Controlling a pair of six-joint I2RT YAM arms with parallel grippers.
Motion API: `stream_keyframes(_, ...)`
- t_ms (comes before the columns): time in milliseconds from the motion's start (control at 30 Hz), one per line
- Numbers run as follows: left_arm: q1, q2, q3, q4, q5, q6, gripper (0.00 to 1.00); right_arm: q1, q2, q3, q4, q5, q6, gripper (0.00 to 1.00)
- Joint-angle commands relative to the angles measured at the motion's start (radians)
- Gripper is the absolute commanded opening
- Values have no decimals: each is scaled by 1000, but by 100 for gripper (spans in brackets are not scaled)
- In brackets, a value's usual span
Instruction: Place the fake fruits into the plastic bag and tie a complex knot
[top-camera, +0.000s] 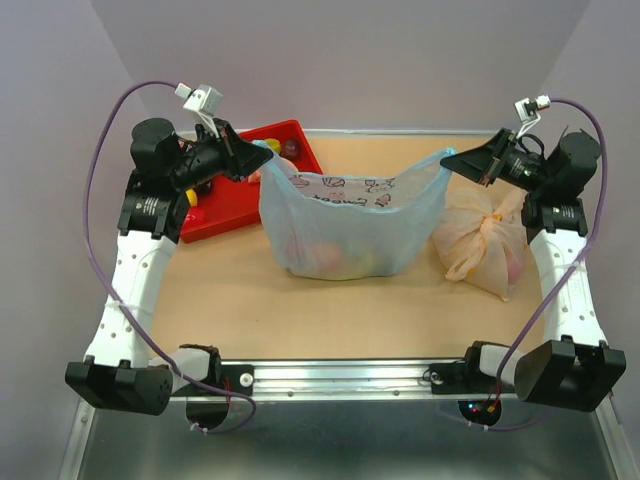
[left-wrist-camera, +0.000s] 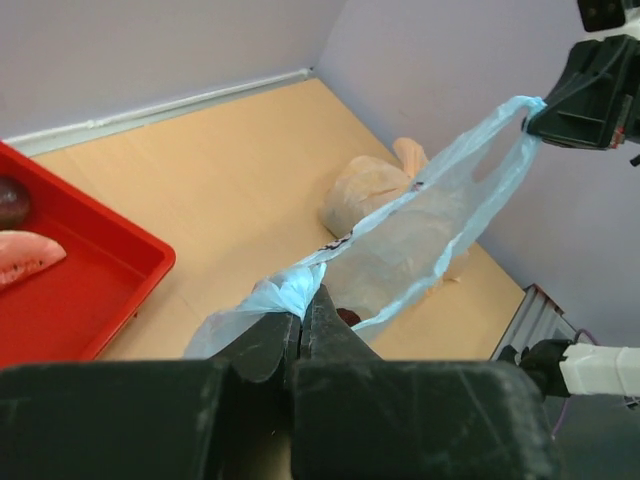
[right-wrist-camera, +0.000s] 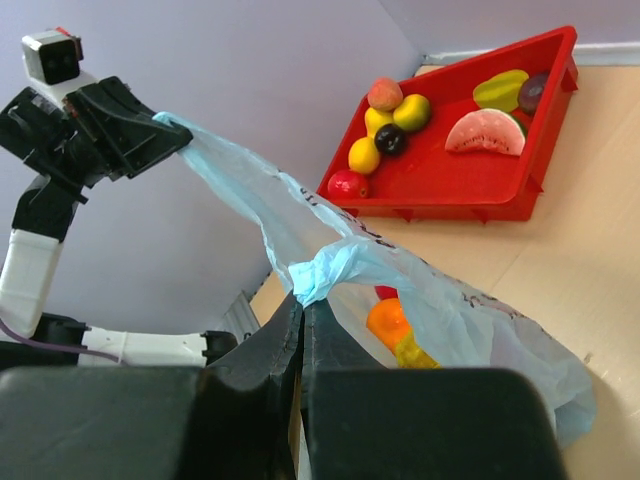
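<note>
While your left gripper (top-camera: 262, 150) pinches one handle strip of the plastic bag (top-camera: 345, 225) at ten o'clock on the table (top-camera: 300, 310), your right gripper (top-camera: 447, 157) pinches the other strip at two o'clock. Both pairs of fingers are pressed together on the blue film. You can see the bag stretched between them at the table's centre, its bottom resting on the wood. The two strips are well apart and not yet tied.

Through the film, the fake fruits (top-camera: 340, 262) inside show only as blurred orange, yellow and red patches, so you cannot count or name them.

Your right wrist view shows more fruit in the red tray (right-wrist-camera: 480, 190): a melon slice (right-wrist-camera: 485, 133), a starfruit (right-wrist-camera: 500, 90), a dark plum (right-wrist-camera: 390, 140), and yellow and red pieces. In the top view your left arm hides much of that tray at ten o'clock.

A pale orange bag (top-camera: 480, 245) sits at three o'clock, just beside the blue one, and its contents are hard to make out.
</note>
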Motion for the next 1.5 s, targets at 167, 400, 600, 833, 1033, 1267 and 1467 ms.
stream_keyframes(167, 48, 49, 93, -39, 53, 74, 32, 3, -61, -42, 35, -8, 11, 0)
stream_keyframes(400, 48, 111, 455, -338, 88, 456, 99, 3, -56, -30, 33, -17, 8, 0)
stream_keyframes(600, -28, 141, 530, -326, 255, 516, 99, 3, -65, -54, 32, -20, -9, 0)
stream_keyframes(833, -306, 284, 525, -279, 81, 601, 99, 4, -70, -67, 30, -23, -30, 0)
stream_keyframes(1033, -371, 497, 573, -236, 61, 587, 99, 4, -73, -62, 24, -26, -53, 0)
stream_keyframes(1267, -384, 670, 627, -302, 203, 616, 99, 4, -68, -64, 18, -25, -67, 0)
stream_keyframes(1467, -401, 744, 661, -445, 419, 613, 99, 4, -70, -57, 10, -22, -78, 0)
